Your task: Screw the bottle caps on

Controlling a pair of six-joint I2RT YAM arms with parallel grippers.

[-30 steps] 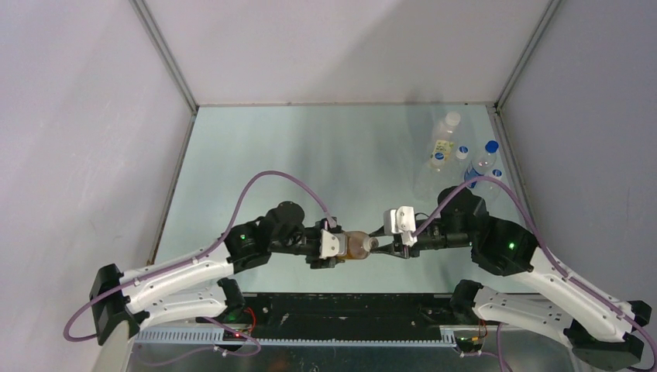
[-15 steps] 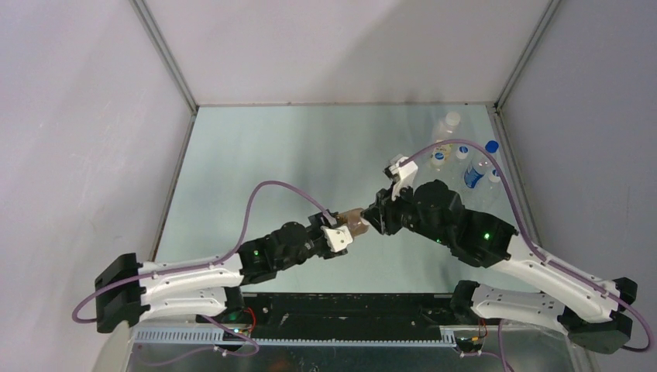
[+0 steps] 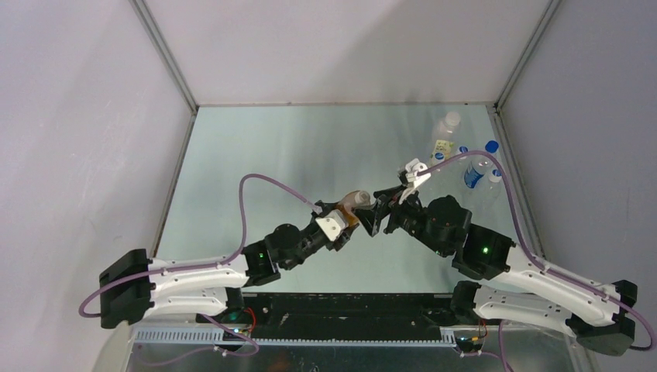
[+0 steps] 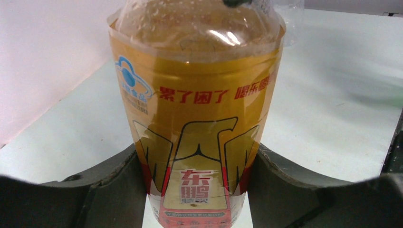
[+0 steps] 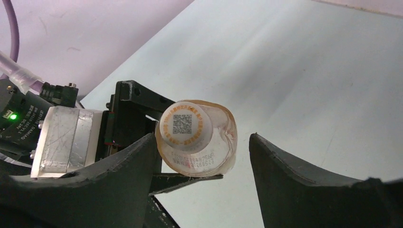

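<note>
Wrist views carry the detail that the overhead camera lacks. The left wrist view shows the left hand [image 4: 199, 190] clamped on the lower body of the amber bottle [image 4: 199, 95], one dark finger pressed to each side of its red-and-orange label. The right wrist view looks straight at the bottle's top. A white cap [image 5: 185, 124] printed with a square code sits on the neck, and the right hand [image 5: 204, 152] stands open with a finger on either side of the cap, gripping nothing.

Only the top view places all this. The amber bottle is held in the air over the middle of the desk [image 3: 294, 147], slanted between the two hands. A yellow-labelled bottle [image 3: 444, 139] and several clear bottles with blue caps [image 3: 491, 145] stand at the far right corner.

The desk is pale green and slightly glossy, boxed in by plain light grey panels on metal framing.

Half a second ago the right hand was closed over the bottle's neck; now its fingers are spread. Since a second ago the bottle has moved away from the near edge.
</note>
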